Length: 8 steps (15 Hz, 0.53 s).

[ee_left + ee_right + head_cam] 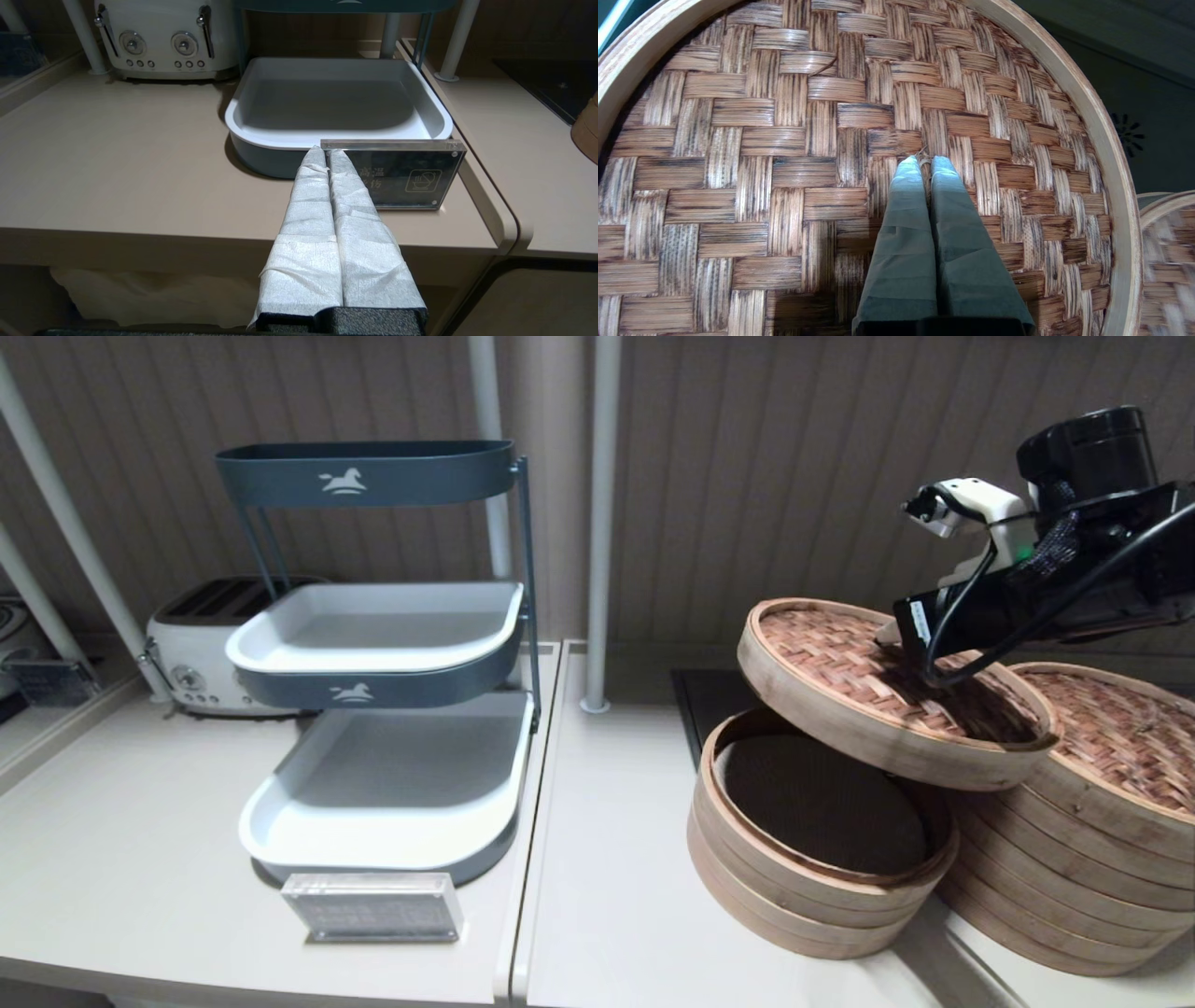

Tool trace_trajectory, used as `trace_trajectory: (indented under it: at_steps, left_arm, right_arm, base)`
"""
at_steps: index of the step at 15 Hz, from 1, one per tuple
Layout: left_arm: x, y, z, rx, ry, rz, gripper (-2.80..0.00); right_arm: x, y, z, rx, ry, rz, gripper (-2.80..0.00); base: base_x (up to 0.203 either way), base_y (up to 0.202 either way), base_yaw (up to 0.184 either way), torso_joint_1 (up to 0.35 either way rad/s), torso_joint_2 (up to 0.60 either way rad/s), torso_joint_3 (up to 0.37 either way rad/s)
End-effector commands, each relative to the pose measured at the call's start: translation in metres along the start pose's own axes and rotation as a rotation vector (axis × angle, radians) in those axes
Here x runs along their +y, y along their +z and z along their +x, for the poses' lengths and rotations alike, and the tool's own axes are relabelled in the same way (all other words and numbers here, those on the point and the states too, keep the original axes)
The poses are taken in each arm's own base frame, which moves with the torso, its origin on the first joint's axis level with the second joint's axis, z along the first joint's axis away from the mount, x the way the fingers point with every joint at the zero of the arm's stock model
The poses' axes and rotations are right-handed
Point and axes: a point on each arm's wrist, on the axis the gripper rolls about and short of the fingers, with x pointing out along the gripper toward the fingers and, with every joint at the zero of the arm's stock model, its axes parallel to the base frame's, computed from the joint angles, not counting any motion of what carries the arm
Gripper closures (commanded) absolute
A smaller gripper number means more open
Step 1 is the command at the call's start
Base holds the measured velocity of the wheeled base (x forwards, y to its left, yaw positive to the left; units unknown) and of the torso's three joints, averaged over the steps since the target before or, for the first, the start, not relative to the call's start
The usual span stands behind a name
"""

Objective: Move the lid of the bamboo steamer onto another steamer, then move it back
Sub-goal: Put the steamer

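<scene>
The bamboo steamer lid (868, 686) hangs tilted in the air, partly above the shorter open steamer (812, 859) and overlapping the edge of the taller steamer stack (1083, 840), which wears its own woven lid (1116, 733). My right gripper (924, 161) is shut on the small centre knot of the held lid (784, 163); in the head view the fingers meet the weave at the right gripper (920, 677). The left gripper (327, 151) is shut and empty, parked off the front edge of the left counter.
A three-tier tray rack (373, 644) stands on the left counter with a toaster (201, 644) behind it and an acrylic sign (373, 905) in front. A white pole (597, 523) rises between the counters. A dark cooktop (709, 705) lies behind the steamers.
</scene>
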Motion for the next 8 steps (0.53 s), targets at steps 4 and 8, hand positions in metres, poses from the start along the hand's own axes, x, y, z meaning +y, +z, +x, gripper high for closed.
trace_trajectory:
  at_steps: [4, 8]
  left_arm:
    - [0.000, -0.008, 0.002, 0.025, -0.001, 0.000, 0.00]
    - [0.000, -0.008, 0.002, 0.025, -0.001, 0.000, 0.00]
  right_arm:
    - [0.013, -0.011, 0.021, 0.071, 0.014, -0.008, 0.00]
    - [0.016, -0.014, 0.033, 0.081, 0.015, -0.012, 0.00]
  base:
    - [0.000, 0.000, 0.000, 0.000, 0.00, 0.000]
    - [0.000, 0.000, 0.000, 0.000, 0.00, 0.000]
